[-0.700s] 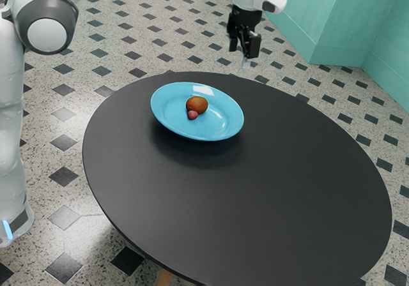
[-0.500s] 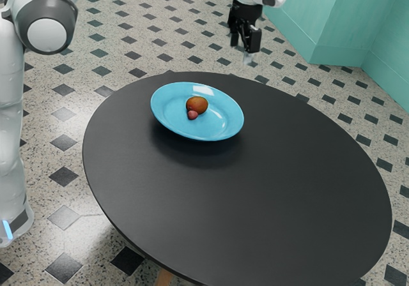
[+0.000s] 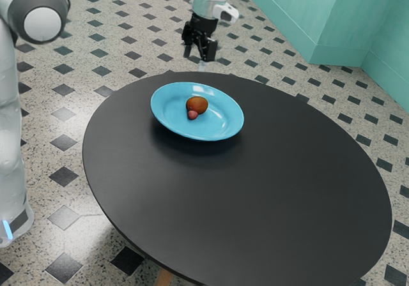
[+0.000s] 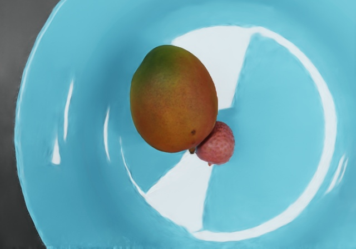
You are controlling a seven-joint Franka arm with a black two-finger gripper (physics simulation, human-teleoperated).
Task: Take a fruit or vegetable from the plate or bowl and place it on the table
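My black gripper [image 3: 199, 56] hangs high above the table, pointing down, its two fingers apart with nothing held between them. A light blue plate [image 3: 220, 127] holds an orange-brown mango [image 3: 197, 105] and a small pinkish-red lychee [image 3: 193, 115]. From the wrist view, the hand looks down onto the plate [image 4: 272, 132]. The mango [image 4: 172, 101], green at one end, lies near the plate's middle, and the lychee [image 4: 217, 144] touches its other end. Neither fruit is touched by the gripper.
A round, dark table [image 3: 255, 203] carries the plate near its far edge. Its bare surface stretches from the plate toward the exterior view's right and front. Teal walls [image 3: 332, 18] stand beyond the tiled floor.
My gripper has travelled toward the exterior view's left, closer to being over the plate, still up high. Plate, mango and lychee have stayed where they were.
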